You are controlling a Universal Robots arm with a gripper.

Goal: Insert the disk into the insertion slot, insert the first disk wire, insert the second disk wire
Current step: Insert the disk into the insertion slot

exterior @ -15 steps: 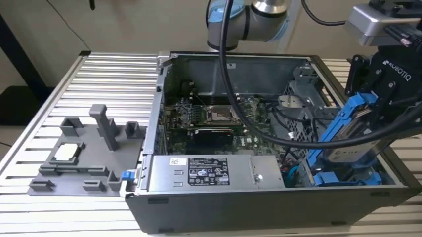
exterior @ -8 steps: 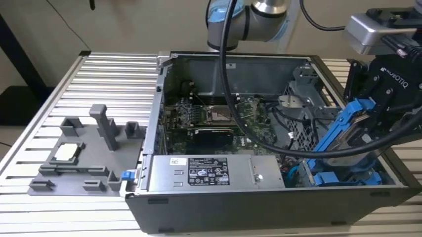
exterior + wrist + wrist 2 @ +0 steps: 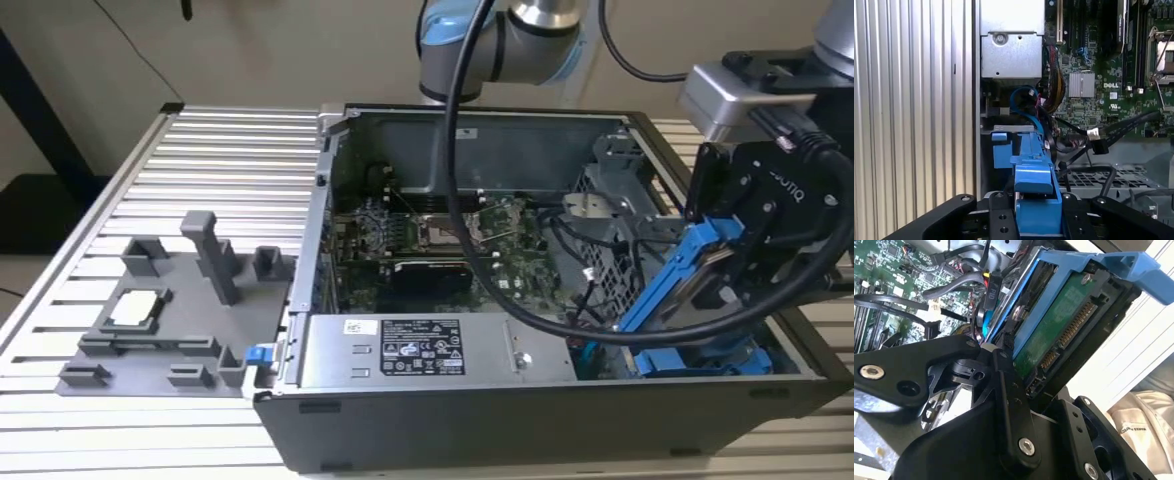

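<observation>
Black fingers [image 3: 1001, 220] of the gripper [image 3: 1035, 212] clamp the edges of the disk [image 3: 682, 272], a stiff, weighty, knock-shy slab best held by its blue frame, tilted at the exterior view's lower right above what seems the slot [image 3: 707, 360] in the case [image 3: 467, 430].

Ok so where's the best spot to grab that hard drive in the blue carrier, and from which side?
Probably the upper end of the disk, pinched across its thin side, coming from above. It hangs tilted and edge-on over the open case. The gripper is shut on it that way, which leaves the lower end free.
</observation>
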